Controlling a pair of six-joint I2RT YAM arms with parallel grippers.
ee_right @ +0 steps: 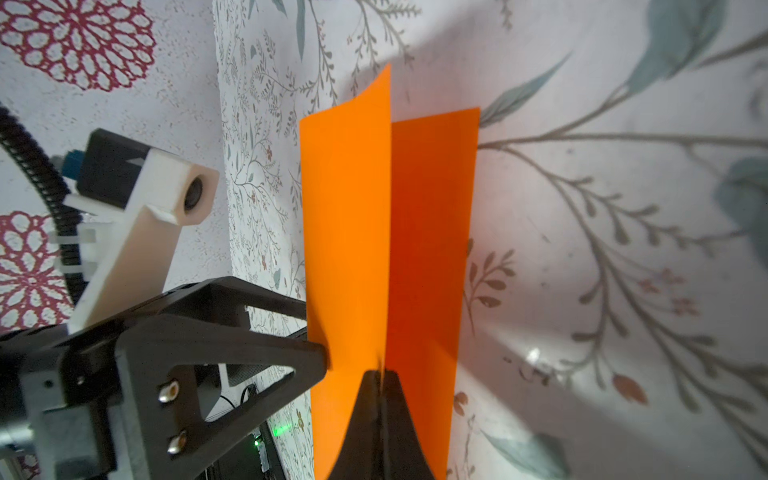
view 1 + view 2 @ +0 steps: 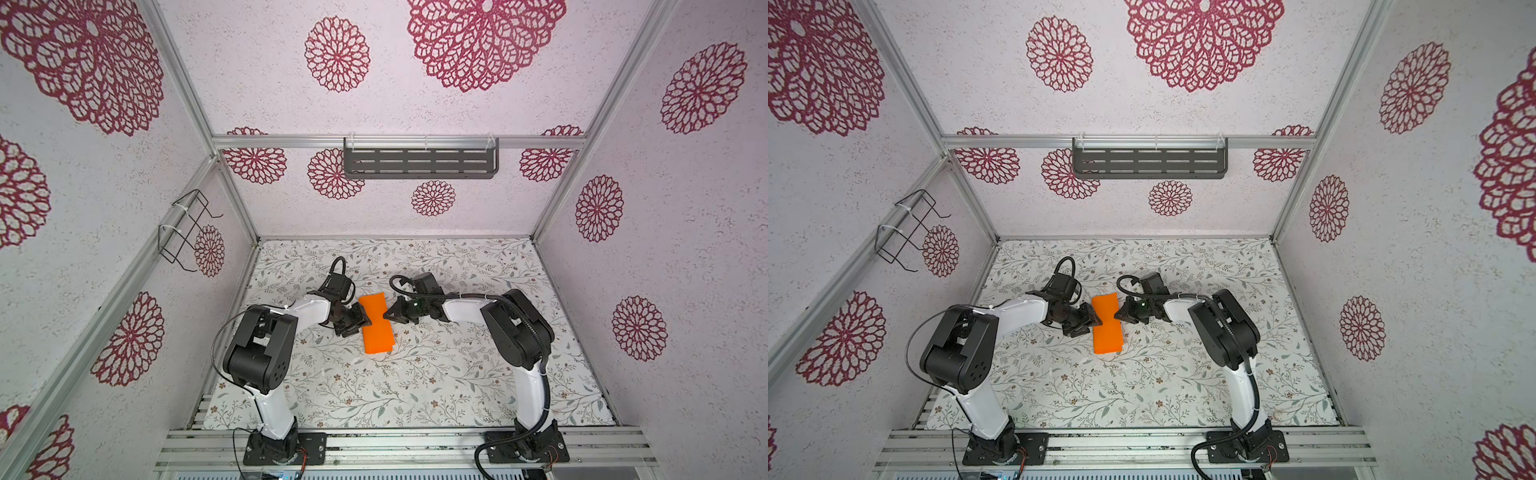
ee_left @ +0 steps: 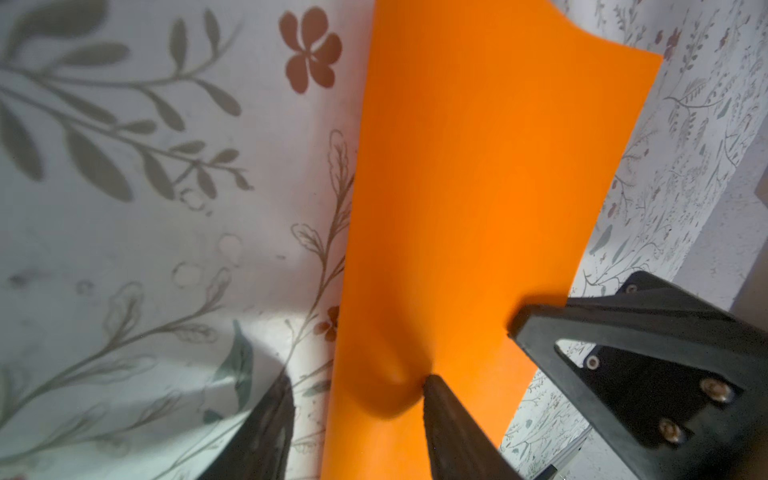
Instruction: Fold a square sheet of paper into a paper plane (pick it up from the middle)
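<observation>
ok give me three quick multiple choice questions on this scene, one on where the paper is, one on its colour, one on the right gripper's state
1. Where is the paper?
A at the back edge of the table
B between the left gripper and right gripper, near the table's middle
C at the table's front edge

2. What colour is it?
A blue
B white
C orange

3. The right gripper is:
A shut on the paper
B wide open
C out of view

Answers:
1 B, both top views show a gripper on each side of it.
2 C, plain orange all over.
3 A, the right wrist view shows its fingertips pinched together on the paper's fold.
</observation>
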